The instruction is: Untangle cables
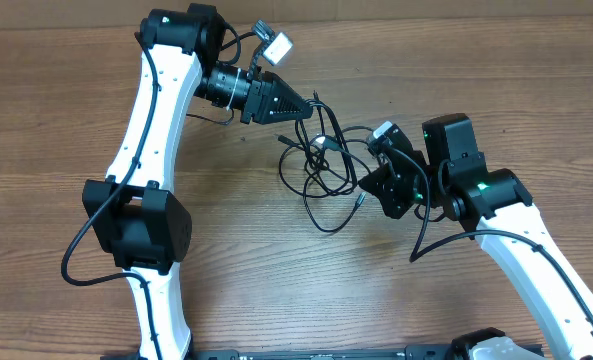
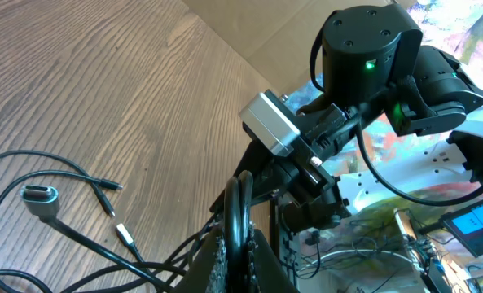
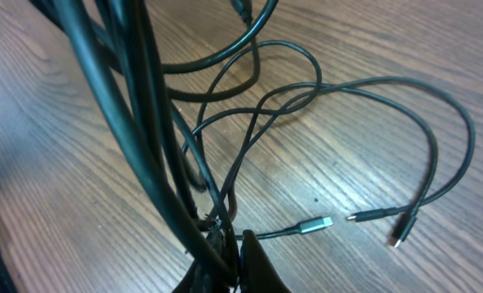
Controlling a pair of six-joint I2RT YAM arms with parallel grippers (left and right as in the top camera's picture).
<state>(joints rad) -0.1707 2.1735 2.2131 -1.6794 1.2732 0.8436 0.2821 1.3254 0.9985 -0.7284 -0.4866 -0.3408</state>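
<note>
The cables [image 1: 321,165] are thin black cords tangled in loops on the wooden table between my two grippers. My left gripper [image 1: 304,108] reaches in from the upper left and is shut on a cable loop [image 2: 239,213] that stands between its fingers [image 2: 239,259]. My right gripper [image 1: 368,182] comes from the right and is shut on a bunch of cable strands [image 3: 217,213] at its fingertips [image 3: 231,254]. Loose ends with silver-tipped plugs lie on the table in the right wrist view [image 3: 316,224] and in the left wrist view [image 2: 125,237].
The wooden table [image 1: 306,280] carries only the cables. My left arm [image 1: 151,130] runs down the left side and my right arm [image 1: 536,260] fills the lower right. A larger grey plug [image 2: 41,196] lies at the left of the left wrist view.
</note>
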